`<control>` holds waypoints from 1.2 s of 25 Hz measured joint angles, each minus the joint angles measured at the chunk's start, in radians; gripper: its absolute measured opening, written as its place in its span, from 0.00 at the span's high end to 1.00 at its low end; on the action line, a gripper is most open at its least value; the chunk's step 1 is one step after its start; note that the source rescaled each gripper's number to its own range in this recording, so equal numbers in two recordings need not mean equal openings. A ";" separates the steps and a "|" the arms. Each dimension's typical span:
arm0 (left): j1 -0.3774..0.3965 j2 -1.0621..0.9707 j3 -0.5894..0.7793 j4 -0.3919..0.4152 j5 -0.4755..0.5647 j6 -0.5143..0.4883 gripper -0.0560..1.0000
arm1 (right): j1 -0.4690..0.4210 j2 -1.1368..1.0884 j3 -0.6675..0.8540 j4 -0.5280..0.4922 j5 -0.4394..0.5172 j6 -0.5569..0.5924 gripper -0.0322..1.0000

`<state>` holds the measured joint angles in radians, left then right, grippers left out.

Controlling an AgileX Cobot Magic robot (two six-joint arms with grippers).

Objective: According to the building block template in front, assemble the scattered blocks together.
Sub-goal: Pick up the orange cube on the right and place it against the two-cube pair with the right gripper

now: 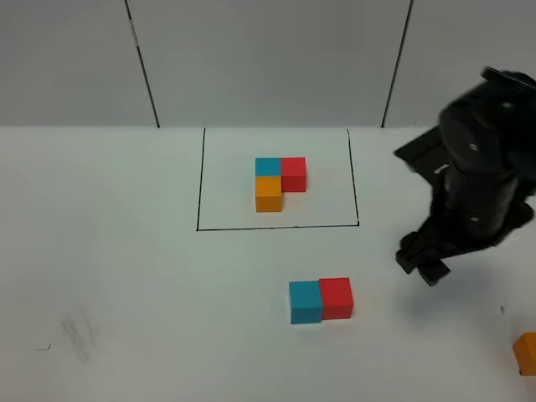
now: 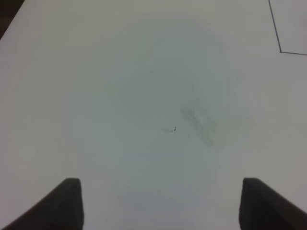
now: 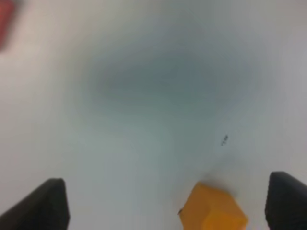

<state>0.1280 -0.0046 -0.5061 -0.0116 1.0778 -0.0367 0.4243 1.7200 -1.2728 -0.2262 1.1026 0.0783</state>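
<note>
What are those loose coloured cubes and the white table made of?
The red cube, blue cube and orange cube look like painted wood or solid plastic: flat matte colour, crisp edges, no shine; which one is unclear. The table seems a smooth matte white board, faintly smudged grey.

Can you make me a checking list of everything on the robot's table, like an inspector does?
Surface: white table, with a faint grey smudge near the front left.
Job's things: template sits inside its black frame; blue cube and red cube touch side by side in front of the frame; orange cube lies apart at the right edge of the high view.
Clutter: nothing seen.
Grippers: left gripper open and empty; right gripper open and empty, not on the orange cube.
Cables: nothing seen.
Surroundings: pale wall panels with dark seams.
</note>
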 joint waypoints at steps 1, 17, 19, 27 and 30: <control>0.000 0.000 0.000 0.000 0.000 0.000 0.47 | -0.025 -0.049 0.066 0.000 -0.047 0.038 0.24; 0.000 0.000 0.000 0.000 0.000 0.000 0.47 | -0.331 -0.362 0.497 -0.009 -0.339 0.221 0.24; 0.000 0.000 0.000 0.000 0.000 0.000 0.47 | -0.332 -0.325 0.497 -0.015 -0.353 0.221 0.24; 0.000 0.000 0.000 0.000 0.000 0.001 0.47 | -0.335 -0.190 0.576 -0.015 -0.509 0.228 0.24; 0.000 0.000 0.000 0.000 0.000 0.001 0.47 | -0.355 -0.170 0.619 -0.015 -0.584 0.243 0.24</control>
<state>0.1280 -0.0046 -0.5061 -0.0116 1.0778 -0.0356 0.0690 1.5497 -0.6538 -0.2416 0.5183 0.3214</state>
